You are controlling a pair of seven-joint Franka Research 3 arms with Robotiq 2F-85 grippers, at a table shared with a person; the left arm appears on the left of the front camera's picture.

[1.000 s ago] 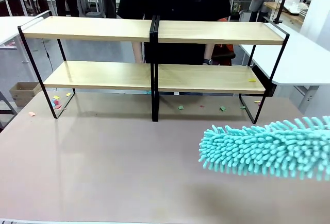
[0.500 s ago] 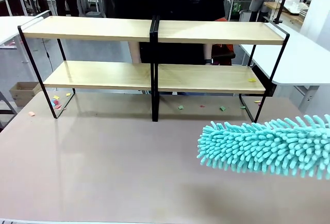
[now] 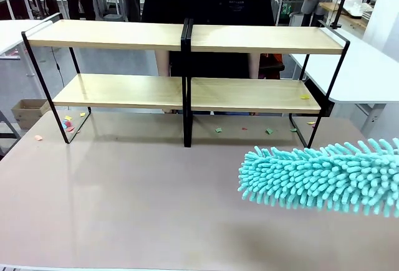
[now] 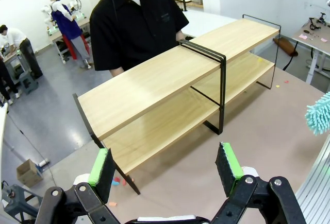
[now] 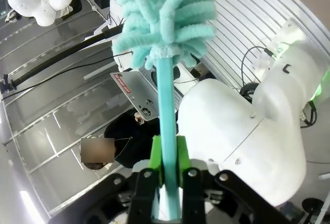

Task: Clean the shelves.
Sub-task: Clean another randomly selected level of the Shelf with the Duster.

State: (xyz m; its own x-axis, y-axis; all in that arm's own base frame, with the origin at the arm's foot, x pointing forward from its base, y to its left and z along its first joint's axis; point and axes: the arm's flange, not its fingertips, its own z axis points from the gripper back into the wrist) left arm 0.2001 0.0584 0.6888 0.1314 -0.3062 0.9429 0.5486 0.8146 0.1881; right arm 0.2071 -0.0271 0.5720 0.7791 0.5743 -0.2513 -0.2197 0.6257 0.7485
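Observation:
The shelves (image 3: 187, 37) are a wide two-tier rack of light wooden boards on a thin black frame, standing at the far side of the table; the left wrist view shows them (image 4: 170, 80) at an angle. A teal fluffy duster (image 3: 321, 176) hovers low over the table at the right, in front of the rack's right end. In the right wrist view my right gripper (image 5: 168, 175) is shut on the duster's teal handle (image 5: 166, 110). My left gripper (image 4: 165, 165) hangs open and empty, high above the table facing the rack.
A person in a black shirt (image 3: 212, 0) stands behind the rack. Small coloured paper scraps (image 3: 218, 130) lie on the table under and beside it, one yellow scrap (image 3: 304, 96) on the lower right board. A white table (image 3: 368, 71) stands to the right.
The duster has shifted very slightly left and up. The person behind the rack has moved a little.

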